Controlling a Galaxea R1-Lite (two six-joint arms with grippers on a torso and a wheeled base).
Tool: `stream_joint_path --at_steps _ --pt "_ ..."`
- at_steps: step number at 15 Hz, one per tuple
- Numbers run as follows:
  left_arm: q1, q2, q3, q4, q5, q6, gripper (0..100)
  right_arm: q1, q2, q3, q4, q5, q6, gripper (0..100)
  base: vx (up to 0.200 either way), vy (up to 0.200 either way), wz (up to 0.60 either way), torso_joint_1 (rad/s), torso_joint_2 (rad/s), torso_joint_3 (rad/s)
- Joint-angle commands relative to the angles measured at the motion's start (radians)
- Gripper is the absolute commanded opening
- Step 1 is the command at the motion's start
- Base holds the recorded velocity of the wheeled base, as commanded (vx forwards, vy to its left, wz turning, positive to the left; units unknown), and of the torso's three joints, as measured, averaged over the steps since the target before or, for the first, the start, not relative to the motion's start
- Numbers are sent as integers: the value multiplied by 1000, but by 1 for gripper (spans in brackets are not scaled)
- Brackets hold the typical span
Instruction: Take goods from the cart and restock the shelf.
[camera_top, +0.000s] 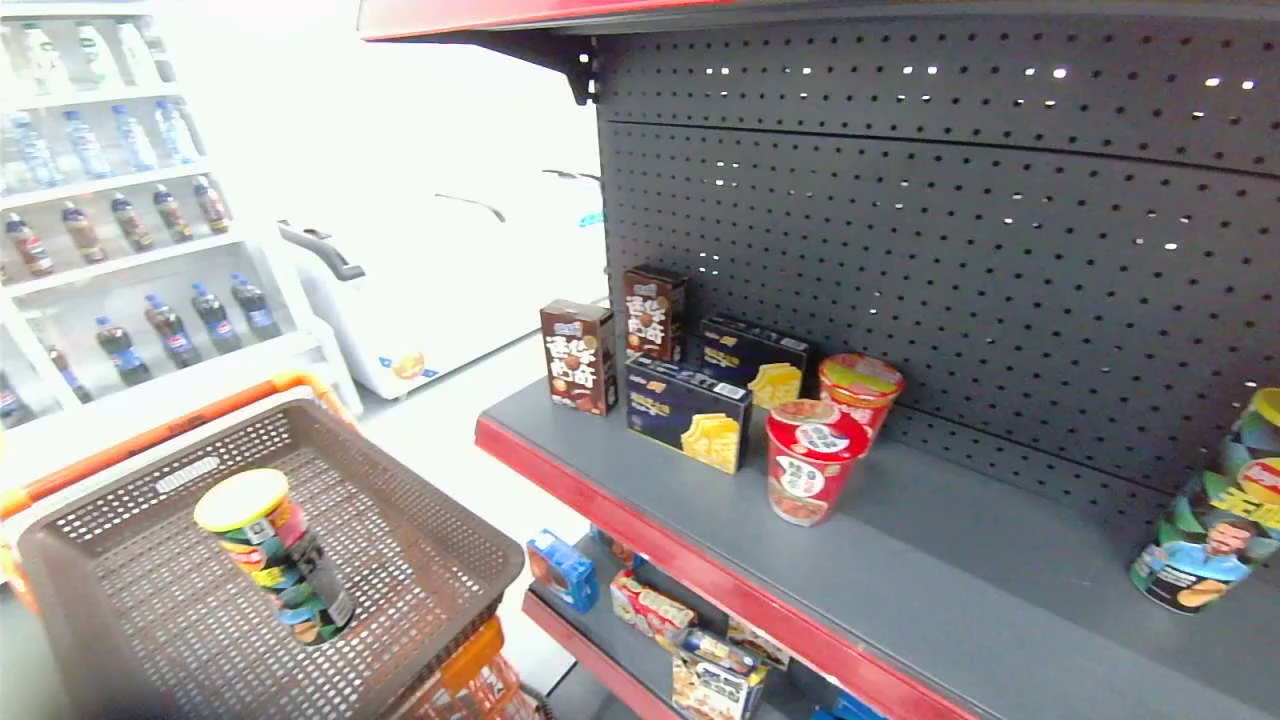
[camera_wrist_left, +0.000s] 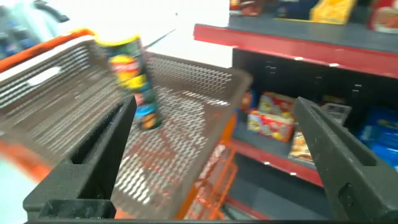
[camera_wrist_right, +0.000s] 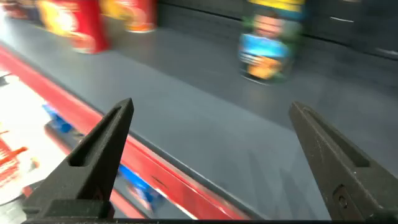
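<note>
Closest in, the left tool (camera_wrist_left: 214, 106) hangs just outside the brown basket (camera_top: 400, 520) of the cart, its two fingers spread wide apart with nothing between them. The right tool (camera_wrist_right: 211, 106) is likewise spread and empty, out past the red front edge of the shelf (camera_top: 950, 570) toward its right end.

One chip can (camera_top: 275, 555) stands upright near the middle of the basket floor, yellow lid up; it is the only item I can see there. My reading is that a pick is about to start, with the left tool not yet lined up on that can. The next move would call for carrying the open fingers over the basket rim, dropping them to either side of the can's body and closing squarely, since a tall, narrow can could tip if it is nudged off-centre.

On the shelf, counting from the left end: two brown boxes (camera_top: 580, 355), one behind the other; two dark blue boxes (camera_top: 690, 412), also front and back; then two red noodle cups (camera_top: 812, 460) near the middle. At the right end, by the back panel, a matching chip can (camera_top: 1200, 540) stands with what looks like a second just behind it. The bare stretch between cups and cans seems the likely spot.

Beyond the cart stands a cooler of bottled drinks (camera_top: 120, 220).
</note>
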Motion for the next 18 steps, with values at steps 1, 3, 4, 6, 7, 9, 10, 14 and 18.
stream_joint_path --at_steps 1,3,4,6,7,9,10,14,18 --pt "-1 0 0 0 0 -1 100 0 1 0 0 1 0 100 0 0 600 7 7 -2" --pt "1 0 0 0 4 -2 100 1 1 0 0 1 3 100 0 0 600 2 7 7" --pt "1 0 -26 -6 13 7 100 1 1 0 0 2 3 100 0 0 0 0 0 0" --pt "-4 186 -351 89 17 84 100 1 1 0 0 2 3 100 0 0 0 0 0 0" --pt "2 324 -541 161 20 87 100 1 1 0 0 2 4 100 0 0 0 0 0 0" --pt "20 601 -749 221 78 97 100 1 1 0 0 2 3 100 0 0 0 0 0 0" --pt "19 686 -788 216 90 96 100 1 1 0 0 2 4 100 0 0 0 0 0 0" --pt "-1 948 -810 130 104 96 100 1 1 0 0 2 3 100 0 0 0 0 0 0" --pt "-15 1173 -726 -3 -57 65 100 1 1 0 0 2 3 100 0 0 0 0 0 0"
